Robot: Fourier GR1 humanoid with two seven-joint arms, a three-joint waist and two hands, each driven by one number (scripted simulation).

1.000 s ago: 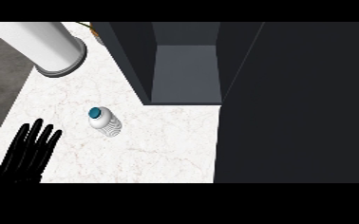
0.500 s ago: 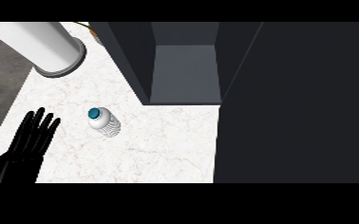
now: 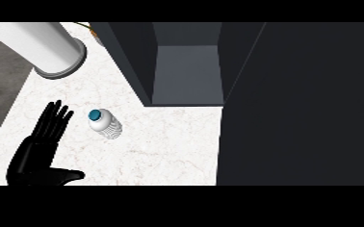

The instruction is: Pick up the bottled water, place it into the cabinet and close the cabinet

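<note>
Left hand [image 3: 39,156] at the lower left over the white marble counter [image 3: 163,149], fingers straight and spread, thumb out, holding nothing. Bottled water [image 3: 104,123] stands on the counter just right of the fingertips, not touching, blue cap up. Cabinet [image 3: 186,74] open behind it, dark door [image 3: 295,106] at right; white cylinder [image 3: 44,48] upper left.

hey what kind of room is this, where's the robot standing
Most likely a kitchen counter. A white marbled countertop carries a dark cabinet standing open, with a bottled water standing in front of it. A white cylinder stands at the far left. The left hand is open beside the bottle.
</note>
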